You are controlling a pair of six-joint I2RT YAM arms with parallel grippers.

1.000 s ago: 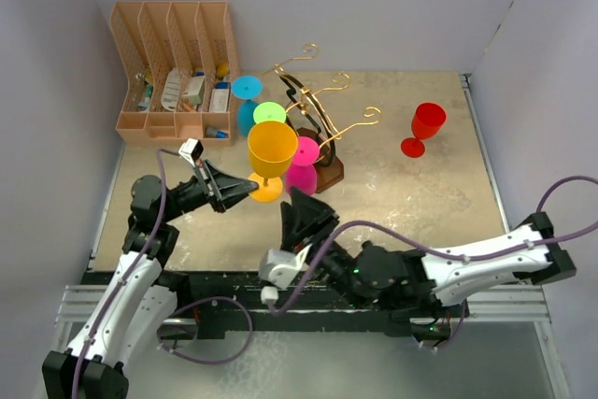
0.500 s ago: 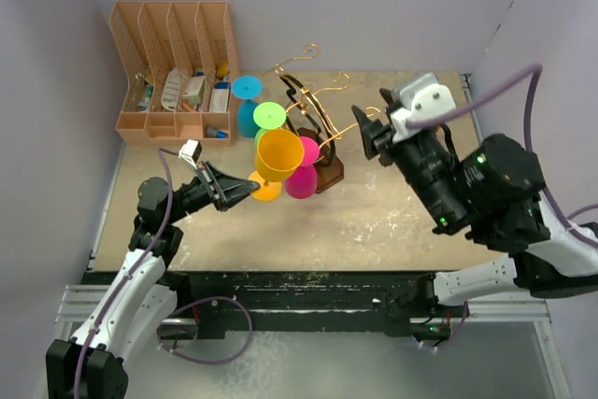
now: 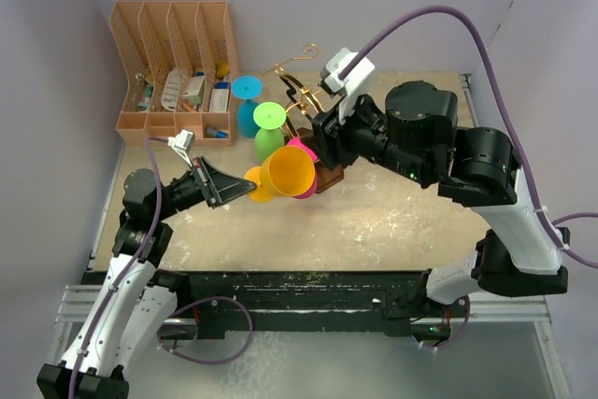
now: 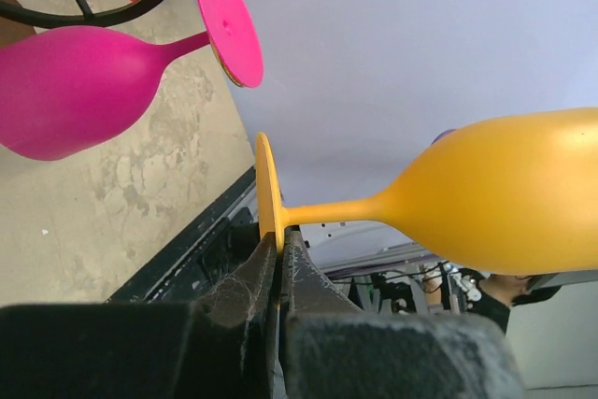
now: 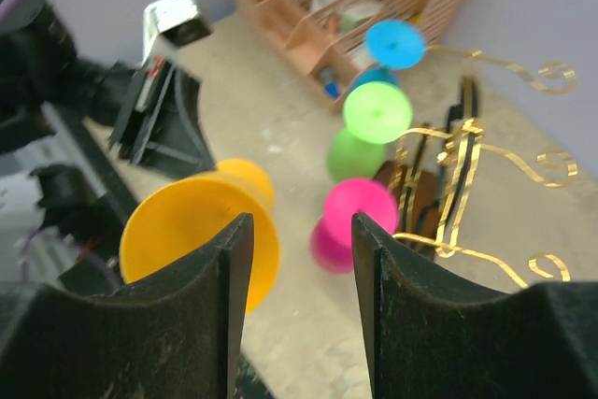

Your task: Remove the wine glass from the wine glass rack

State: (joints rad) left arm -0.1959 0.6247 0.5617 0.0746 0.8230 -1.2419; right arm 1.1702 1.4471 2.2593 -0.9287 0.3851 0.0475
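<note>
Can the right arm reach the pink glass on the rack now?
Probably yes: the open right claw faces the pink glass with nothing between; the orange glass in the left claw sits close.

This is a robotics lab test cell. Plain pale walls (image 3: pixel 392 7) box in the scuffed table (image 3: pixel 402 221) on three sides. At the table's near edge, a left arm (image 3: pixel 121 296) and right arm (image 3: pixel 486 175) are bolted to a bare aluminium frame (image 3: pixel 77 306). A purple cable (image 3: pixel 439 10) loops above the table.
</note>
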